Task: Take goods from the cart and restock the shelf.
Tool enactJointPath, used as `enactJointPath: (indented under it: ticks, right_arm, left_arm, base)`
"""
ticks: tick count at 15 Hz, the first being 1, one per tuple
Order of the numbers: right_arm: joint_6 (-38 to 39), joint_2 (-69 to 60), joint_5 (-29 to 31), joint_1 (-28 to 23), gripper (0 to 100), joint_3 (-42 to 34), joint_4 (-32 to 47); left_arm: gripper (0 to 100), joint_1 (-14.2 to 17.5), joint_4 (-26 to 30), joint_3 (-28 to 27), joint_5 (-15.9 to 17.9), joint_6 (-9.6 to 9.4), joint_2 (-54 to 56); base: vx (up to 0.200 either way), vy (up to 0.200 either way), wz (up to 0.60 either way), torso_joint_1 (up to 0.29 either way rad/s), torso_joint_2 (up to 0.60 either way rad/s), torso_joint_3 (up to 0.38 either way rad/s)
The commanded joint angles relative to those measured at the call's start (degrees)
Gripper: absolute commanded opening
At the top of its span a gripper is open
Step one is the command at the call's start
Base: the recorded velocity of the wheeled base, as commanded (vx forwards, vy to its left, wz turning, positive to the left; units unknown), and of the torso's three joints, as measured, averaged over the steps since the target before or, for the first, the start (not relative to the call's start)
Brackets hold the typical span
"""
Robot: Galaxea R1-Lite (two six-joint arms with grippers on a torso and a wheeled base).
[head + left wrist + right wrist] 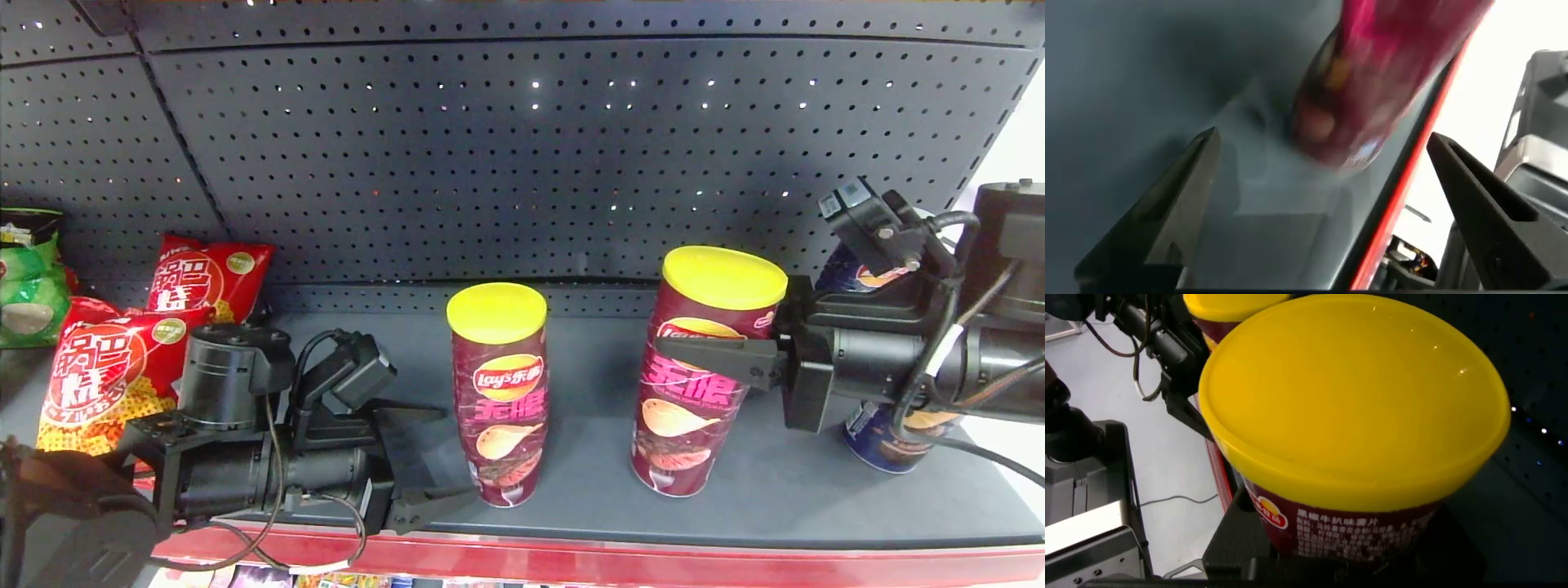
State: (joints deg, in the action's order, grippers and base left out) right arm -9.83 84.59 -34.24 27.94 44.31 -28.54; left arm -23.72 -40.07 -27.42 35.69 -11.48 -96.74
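The right tool (690, 339) pinches a yellow-lidded chip can (694, 425) near its top. It holds the can slightly tilted to the right of the free-standing can (502, 392), with the base at or just over the shelf (588, 457). The left tool (453, 452) hangs spread wide just left of that free-standing can, gripping nothing. This looks like the placing step: the held can needs settling upright and flat, then the fingers must part and back away without nudging it or the blue can (882, 441) farther right.
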Motion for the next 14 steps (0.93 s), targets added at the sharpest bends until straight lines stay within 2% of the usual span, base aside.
enactJointPath:
  ticks: [1,4,6,7,8,10,11,12,13,14]
  right_arm:
    - [0.0,0.3,0.0,0.0,0,0.2,0.0]
    - [0.0,1.1,0.0,0.2,0,0.4,0.0]
    - [0.0,1.6,0.0,0.2,0,1.0,0.0]
    - [0.0,1.8,0.0,0.0,0,1.0,0.0]
    - [0.0,1.8,0.0,-0.2,0,1.0,0.0]
    - [0.1,2.4,0.1,-0.3,0,2.4,0.0]
    - [0.1,2.6,0.1,-0.3,0,2.4,0.0]
    - [0.0,4.3,0.1,-0.3,0,4.4,0.0]
    - [0.0,5.1,0.1,-0.2,0,5.4,0.0]
    - [0.0,5.8,0.1,-0.2,0,6.8,0.0]
  left_arm:
    - [100,1.3,-0.1,2.2,0.3,0.06,2.0]
    - [100,0.6,0.3,8.3,2.8,0.15,11.8]
    - [100,1.6,1.1,13.0,2.5,0.59,19.6]
    - [100,5.9,1.3,18.0,1.8,2.69,27.8]
    - [100,10.3,1.7,21.2,1.2,3.31,34.5]
    - [100,24.3,5.6,22.5,-1.5,3.22,47.3]
    - [100,25.4,5.8,22.5,-1.5,3.22,48.1]
    - [100,33.6,6.8,25.8,-1.6,3.22,56.7]
    - [100,34.5,8.0,27.2,-1.7,3.57,61.3]
    - [100,34.7,12.2,27.2,-1.9,4.89,66.0]
  base:
    - [0.000,0.000,0.00,0.000,0.00,0.000]
    - [0.000,0.000,0.00,0.000,0.00,0.000]
    - [0.000,0.000,0.00,0.000,0.00,0.000]
    - [0.000,0.000,0.00,0.000,0.00,0.000]
    - [0.000,0.000,0.00,0.000,0.00,0.000]
    - [0.000,0.000,0.00,0.000,0.00,0.000]
    - [0.000,0.000,0.00,0.000,0.00,0.000]
    - [0.000,0.000,0.00,0.000,0.00,0.000]
    - [0.000,0.000,0.00,0.000,0.00,0.000]
    - [0.000,0.000,0.00,0.000,0.00,0.000]
